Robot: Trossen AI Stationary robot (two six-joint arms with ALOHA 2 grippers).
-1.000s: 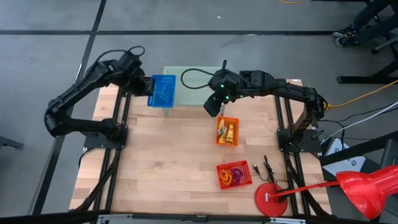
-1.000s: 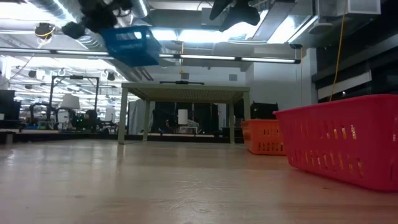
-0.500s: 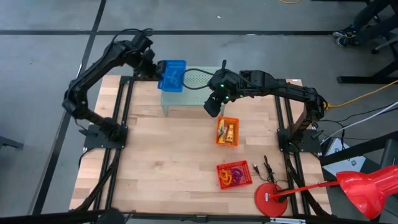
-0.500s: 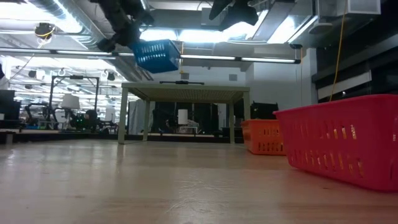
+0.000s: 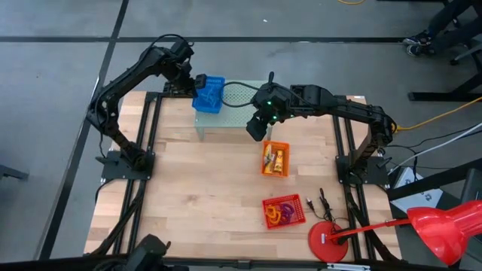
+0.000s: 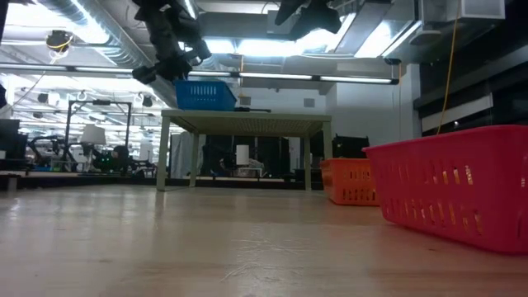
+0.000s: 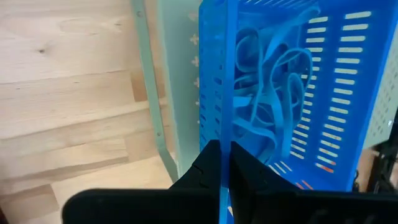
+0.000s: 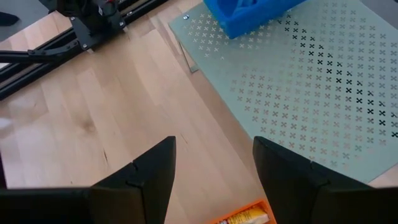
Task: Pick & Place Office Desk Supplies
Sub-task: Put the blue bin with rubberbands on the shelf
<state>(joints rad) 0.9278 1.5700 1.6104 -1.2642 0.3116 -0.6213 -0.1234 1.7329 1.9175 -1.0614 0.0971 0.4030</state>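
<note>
A blue basket (image 5: 210, 93) with thin blue loops (image 7: 268, 93) inside it is at the far left corner of the pale green perforated stand (image 5: 239, 113). My left gripper (image 5: 197, 81) is shut on it. In the low view the basket (image 6: 204, 95) sits level with its bottom at the stand's top (image 6: 245, 116); whether it rests there I cannot tell. My right gripper (image 5: 258, 129) hangs open over the wood between the stand and an orange basket (image 5: 275, 159) of small yellow-and-white pieces, touching nothing. My left gripper pinches the blue basket's side wall at its upper rim (image 7: 225, 134), one finger inside the basket and one outside. The fingers come slanting down from the table's far left. The basket is upright and level at the stand's top.
A red basket (image 5: 284, 211) with coloured loops stands near the front right, small black items (image 5: 324, 203) beside it. A big red round-based object (image 5: 328, 241) sits at the front right corner. Bare wood (image 5: 196, 196) fills the table's left and middle.
My left gripper has carried the blue basket toward the table's right and far edge and a little down, from beside the stand to over its far left corner. The basket, tilted half a second ago, is level now. The right arm has kept still.
</note>
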